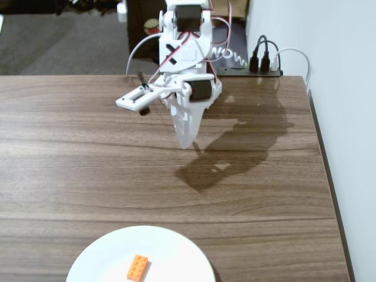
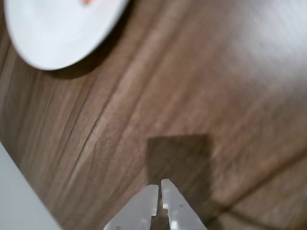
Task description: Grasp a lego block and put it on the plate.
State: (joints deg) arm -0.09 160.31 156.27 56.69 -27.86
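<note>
The orange lego block (image 1: pixel 138 268) is lying flat on the white plate (image 1: pixel 176 249), a little left of the plate's middle in the fixed view, and the plate is sitting at the near edge of the wooden table (image 1: pixel 70 153), partly cut off by the frame. The white arm is hanging over the far half of the table, well apart from the plate, casting its shadow onto the wood. Its claw (image 1: pixel 187 144) is pointing downward with nothing in it; in the wrist view the two tips (image 2: pixel 160 189) are sitting nearly together with only a slim gap between them. There the plate (image 2: pixel 57 33) is showing at the upper left, blurred, with a speck of orange (image 2: pixel 86 2) at the top edge.
</note>
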